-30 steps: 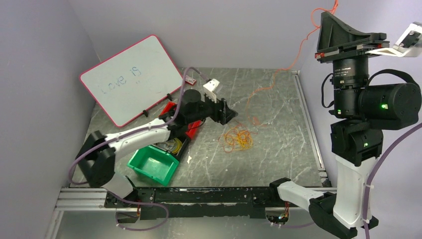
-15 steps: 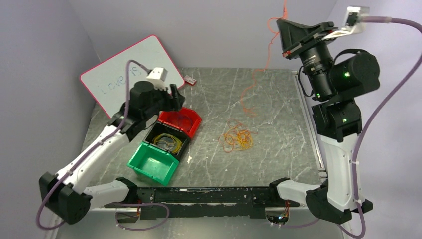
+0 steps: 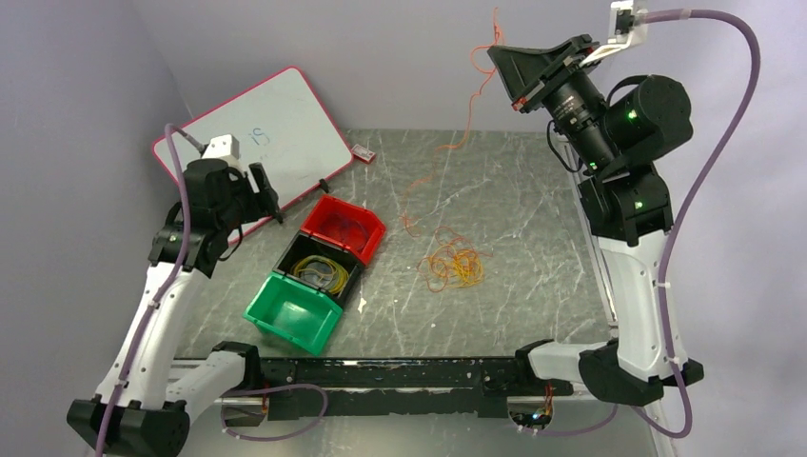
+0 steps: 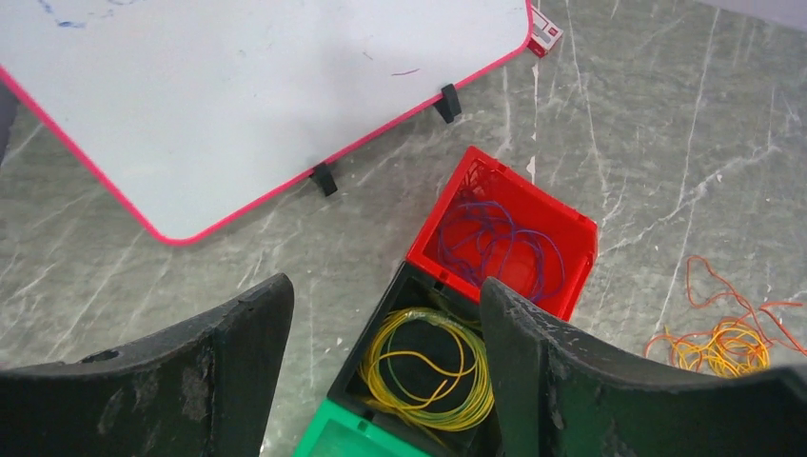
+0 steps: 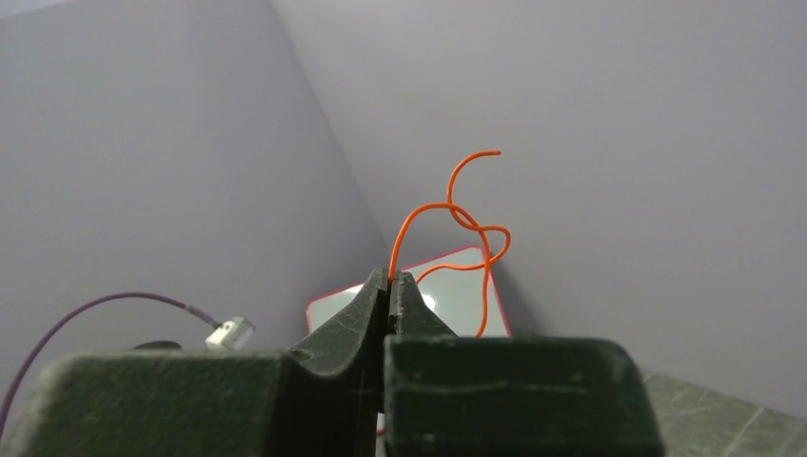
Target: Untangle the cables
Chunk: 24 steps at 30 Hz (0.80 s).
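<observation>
A tangle of orange and yellow cables lies mid-table; it also shows at the right edge of the left wrist view. My right gripper is raised high at the back and shut on one orange cable, which hangs down towards the tangle. In the right wrist view the jaws pinch that cable and its free end curls above them. My left gripper is open and empty, high over the bins at the left.
Three bins stand in a row left of the tangle: red holding a purple cable, black holding a yellow coil, and green. A pink-edged whiteboard leans at the back left.
My left arm has pulled back left, away from the tangle. My right arm has swung left, carrying the orange cable's upper end with it.
</observation>
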{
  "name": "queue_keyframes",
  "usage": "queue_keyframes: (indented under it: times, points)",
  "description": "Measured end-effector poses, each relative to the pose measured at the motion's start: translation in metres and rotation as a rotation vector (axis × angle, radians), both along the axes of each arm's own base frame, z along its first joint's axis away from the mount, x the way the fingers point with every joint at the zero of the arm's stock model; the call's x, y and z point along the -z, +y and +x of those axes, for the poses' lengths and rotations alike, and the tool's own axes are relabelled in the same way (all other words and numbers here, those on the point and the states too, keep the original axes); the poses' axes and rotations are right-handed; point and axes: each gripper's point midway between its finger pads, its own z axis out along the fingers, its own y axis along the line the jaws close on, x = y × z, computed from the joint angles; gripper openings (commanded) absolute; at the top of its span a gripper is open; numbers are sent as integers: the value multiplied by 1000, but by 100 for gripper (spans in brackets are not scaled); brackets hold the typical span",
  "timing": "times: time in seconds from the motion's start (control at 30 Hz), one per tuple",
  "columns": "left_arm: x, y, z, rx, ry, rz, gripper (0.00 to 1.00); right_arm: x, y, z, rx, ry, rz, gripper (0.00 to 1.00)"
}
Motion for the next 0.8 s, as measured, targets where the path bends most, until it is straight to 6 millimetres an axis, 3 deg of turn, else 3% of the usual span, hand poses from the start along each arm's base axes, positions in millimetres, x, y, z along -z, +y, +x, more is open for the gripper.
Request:
queue_keyframes:
  times: [0.17, 0.27, 0.43, 0.63, 0.8]
  points:
    - [-11, 10, -16, -22, -10, 11, 76, 3, 17, 3, -58, 22, -12, 0]
    - [-15, 15, -24, -41, -18, 22, 76, 3, 38, -1, -109, 26, -23, 0]
    - [-17, 25, -37, -80, -11, 43, 75, 7, 93, -19, -220, 35, -63, 0]
    - [-30, 46, -50, -172, -41, 96, 75, 18, 120, -19, -237, 60, -96, 0]
    - [-39, 63, -62, -242, -72, 139, 75, 14, 150, -37, -294, 44, -103, 0]
